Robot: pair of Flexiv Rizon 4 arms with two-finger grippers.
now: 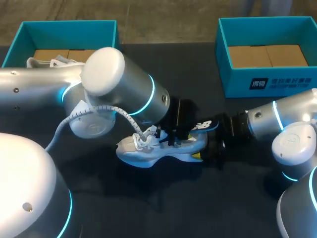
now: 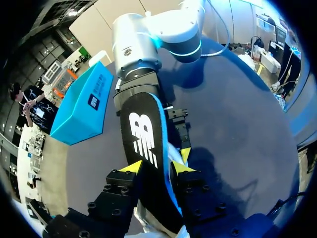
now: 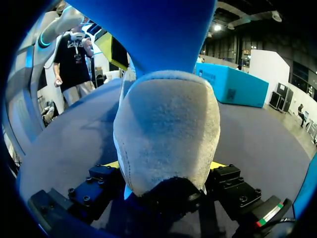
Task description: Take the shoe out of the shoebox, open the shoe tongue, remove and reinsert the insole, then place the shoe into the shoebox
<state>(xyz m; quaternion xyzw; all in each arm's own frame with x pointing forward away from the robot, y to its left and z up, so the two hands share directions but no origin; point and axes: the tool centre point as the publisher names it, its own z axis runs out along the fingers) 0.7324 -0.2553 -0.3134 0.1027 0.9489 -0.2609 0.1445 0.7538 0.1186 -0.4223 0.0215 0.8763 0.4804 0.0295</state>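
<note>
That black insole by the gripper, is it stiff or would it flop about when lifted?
Probably bendy: the insole looks like a thin sheet and seems to bow slightly by the left gripper. It is likely light too, since it is so thin.

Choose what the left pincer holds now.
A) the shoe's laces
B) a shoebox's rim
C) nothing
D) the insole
C: in the left wrist view both yellow tips of the left pincer are still open around the black insole, while the right pincer clamps the shoe at its heel.
</note>
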